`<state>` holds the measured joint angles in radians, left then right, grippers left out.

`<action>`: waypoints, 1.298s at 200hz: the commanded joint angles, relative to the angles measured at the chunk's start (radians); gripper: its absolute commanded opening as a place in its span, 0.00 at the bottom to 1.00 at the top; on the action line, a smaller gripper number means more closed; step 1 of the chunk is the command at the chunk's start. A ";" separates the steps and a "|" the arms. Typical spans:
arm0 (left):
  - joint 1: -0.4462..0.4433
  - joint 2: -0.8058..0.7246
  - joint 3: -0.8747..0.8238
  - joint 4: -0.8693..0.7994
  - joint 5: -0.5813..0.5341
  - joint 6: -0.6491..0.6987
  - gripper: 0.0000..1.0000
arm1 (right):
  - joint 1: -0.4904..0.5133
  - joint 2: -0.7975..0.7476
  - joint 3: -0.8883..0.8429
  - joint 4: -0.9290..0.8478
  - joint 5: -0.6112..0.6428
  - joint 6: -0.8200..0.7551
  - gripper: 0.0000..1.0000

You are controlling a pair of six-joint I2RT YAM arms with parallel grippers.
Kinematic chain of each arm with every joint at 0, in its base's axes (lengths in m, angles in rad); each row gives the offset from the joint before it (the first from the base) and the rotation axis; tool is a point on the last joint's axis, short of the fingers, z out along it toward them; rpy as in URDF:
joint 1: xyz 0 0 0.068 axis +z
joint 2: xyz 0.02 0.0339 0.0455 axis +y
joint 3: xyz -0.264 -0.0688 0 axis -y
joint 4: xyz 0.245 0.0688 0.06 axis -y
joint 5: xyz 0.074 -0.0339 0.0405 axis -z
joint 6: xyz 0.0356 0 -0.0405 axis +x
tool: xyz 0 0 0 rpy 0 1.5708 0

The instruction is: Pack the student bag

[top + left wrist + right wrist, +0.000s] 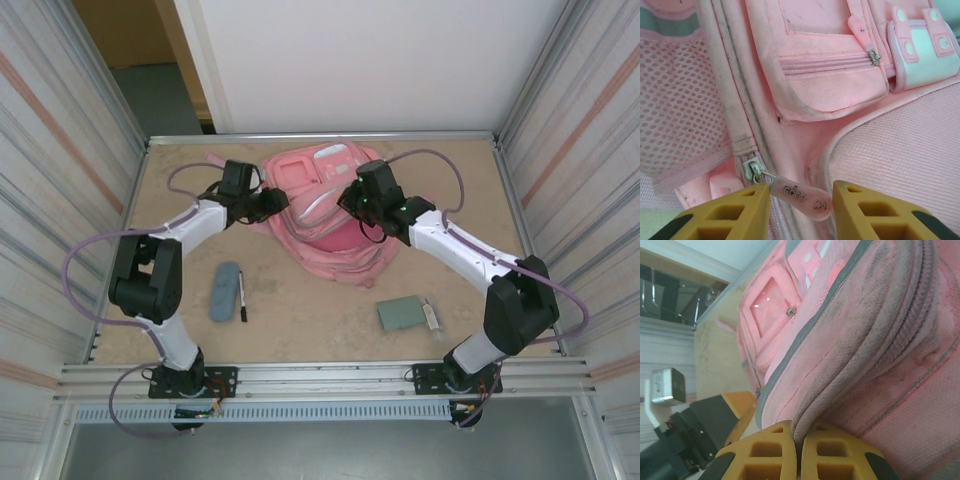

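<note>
Early days. The bag (318, 238) lies at the far middle of the bench (300, 335), front pockets up. Nothing looks packed. The pouch (226, 290) and pen (241, 298) lie near the left arm. The green pad (402, 313) and a small white tube (430, 317) lie near the right arm. All four are well apart from the bag.

The left pincer (802, 200) is at the bag's left edge with its fingers apart, straddling the zip pull (805, 196). The pull sits between them, not clamped. The right pincer (799, 442) is closed tight on a fold of bag fabric, so you're bracing the bag on that side.

My read: you're at the open-the-zip step. The track above the slider (754, 170) looks closed. I can't tell how much of the main compartment is open. Left to do: grip the pull, run the zip, load all four items, close up.
</note>
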<state>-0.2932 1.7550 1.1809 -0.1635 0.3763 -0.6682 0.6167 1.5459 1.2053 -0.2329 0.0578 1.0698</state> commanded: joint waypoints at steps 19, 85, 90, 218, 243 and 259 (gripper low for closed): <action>0.073 -0.132 -0.010 -0.262 -0.003 0.100 0.38 | 0.045 0.061 -0.015 -0.026 -0.026 0.059 0.01; -0.052 -0.475 -0.254 -0.659 -0.417 0.124 0.52 | 0.075 -0.005 -0.202 -0.121 0.090 0.052 0.25; -0.064 -0.481 -0.270 -0.674 -0.420 0.115 0.52 | 0.070 -0.015 -0.207 -0.124 0.091 0.019 0.29; -0.101 -0.493 -0.390 -0.684 -0.493 0.008 0.74 | -0.025 -0.217 -0.240 -0.282 0.092 -0.337 0.99; -0.079 -0.461 -0.411 -0.698 -0.586 -0.001 0.99 | -0.026 -0.201 -0.221 -0.277 0.068 -0.343 0.99; -0.032 -0.435 -0.442 -0.617 -0.501 0.040 0.99 | -0.022 -0.194 -0.212 -0.281 0.068 -0.349 0.99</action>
<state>-0.3717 1.2869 0.7822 -0.8333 -0.1341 -0.6582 0.5888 1.3525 0.9749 -0.5327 0.1566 0.7536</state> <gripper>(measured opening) 0.983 0.987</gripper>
